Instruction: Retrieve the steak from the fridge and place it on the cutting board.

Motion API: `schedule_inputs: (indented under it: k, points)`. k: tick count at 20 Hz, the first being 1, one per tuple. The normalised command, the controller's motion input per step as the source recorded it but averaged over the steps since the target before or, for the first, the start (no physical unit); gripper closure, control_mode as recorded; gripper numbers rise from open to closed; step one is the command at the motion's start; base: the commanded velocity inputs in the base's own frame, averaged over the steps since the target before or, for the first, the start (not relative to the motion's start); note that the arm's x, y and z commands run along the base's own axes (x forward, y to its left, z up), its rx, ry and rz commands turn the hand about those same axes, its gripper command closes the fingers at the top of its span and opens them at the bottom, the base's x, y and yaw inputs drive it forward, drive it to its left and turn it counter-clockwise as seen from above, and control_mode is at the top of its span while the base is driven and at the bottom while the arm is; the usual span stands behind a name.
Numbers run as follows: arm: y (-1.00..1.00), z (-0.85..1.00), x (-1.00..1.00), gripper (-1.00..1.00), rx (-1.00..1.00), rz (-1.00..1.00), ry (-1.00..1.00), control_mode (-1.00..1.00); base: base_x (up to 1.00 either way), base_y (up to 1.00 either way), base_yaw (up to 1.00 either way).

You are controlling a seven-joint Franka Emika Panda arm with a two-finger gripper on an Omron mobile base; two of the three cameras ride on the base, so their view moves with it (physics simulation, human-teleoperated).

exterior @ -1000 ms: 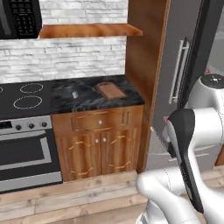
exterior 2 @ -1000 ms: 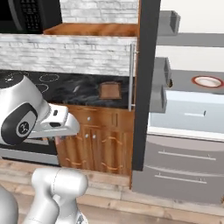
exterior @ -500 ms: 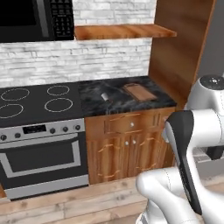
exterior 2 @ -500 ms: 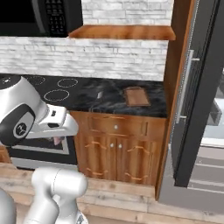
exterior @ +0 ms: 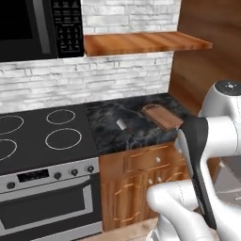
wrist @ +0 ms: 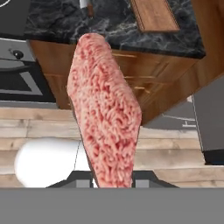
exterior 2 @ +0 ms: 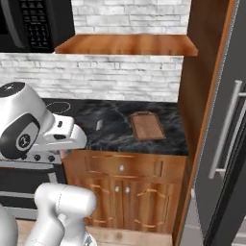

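Black marble counter (exterior: 122, 127) carries the cutting board (exterior: 162, 116) and a small white-and-brown knife (exterior: 121, 124); microwave keypad lettering is unreadable. My gripper (wrist: 111, 177) clamps the steak (wrist: 105, 109).

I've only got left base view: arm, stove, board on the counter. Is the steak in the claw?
Observer: Yes. In the hand view the steak stands up out of the claw, pinched at its lower end.
Operator: Is the hand pointed anywhere near the board?
Observer: Roughly. The hand view looks at the counter front, and the cutting board sits at its top edge, right of the steak's tip, with nothing on it.
Operator: Where's the fridge?
Observer: In the right base view the fridge shows its dark door and silver handle at the right, past the wooden side panel next to the counter.
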Motion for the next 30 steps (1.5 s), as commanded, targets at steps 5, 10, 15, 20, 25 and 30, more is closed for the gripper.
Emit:
schedule_inputs:
  k: [5,10,15,20,25,30]
  points:
    - [0.00,0.00,0.00,1.00,0.00,0.00,0.00,1.00,0.76,0.01,-0.21]
    - [0.00,0.00,0.00,1.00,0.00,0.00,0.00,1.00,0.51,-0.03,-0.23]
    - [0.00,0.00,0.00,1.00,0.00,0.00,0.00,1.00,0.14,-0.31,-0.08]
    - [0.00,0.00,0.00,1.00,0.00,0.00,0.00,1.00,0.30,-0.14,-0.07]
    - [0.00,0.00,0.00,1.00,0.00,0.00,0.00,1.00,0.56,0.00,-0.07]
    - [0.00,0.00,0.00,1.00,0.00,0.00,0.00,1.00,0.52,-0.18,0.00]
